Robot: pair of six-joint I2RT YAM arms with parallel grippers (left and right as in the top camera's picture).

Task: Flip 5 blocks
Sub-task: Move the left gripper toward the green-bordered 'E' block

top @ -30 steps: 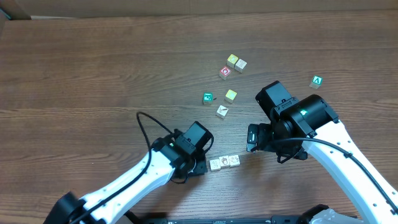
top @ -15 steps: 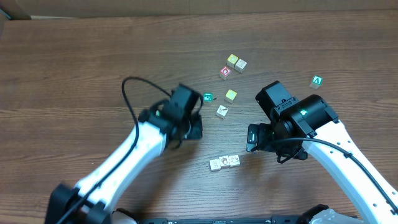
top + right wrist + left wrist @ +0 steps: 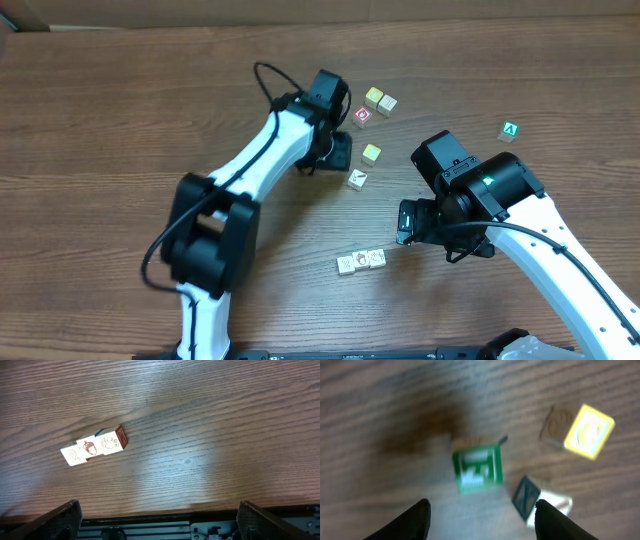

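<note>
The left end effector (image 3: 482, 512) is hovering, fingers apart and empty, just over the teal block (image 3: 477, 467) on the surface (image 3: 120, 120). The right end effector (image 3: 160, 512), also spread wide, is hanging to the right of three pale blocks (image 3: 95, 446) touching in a row.

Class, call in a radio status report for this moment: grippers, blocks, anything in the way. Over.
Left gripper: jaws open, empty, over teal block. Right gripper: jaws open, empty, near three-block row. Neighbouring block close beside teal one.
</note>
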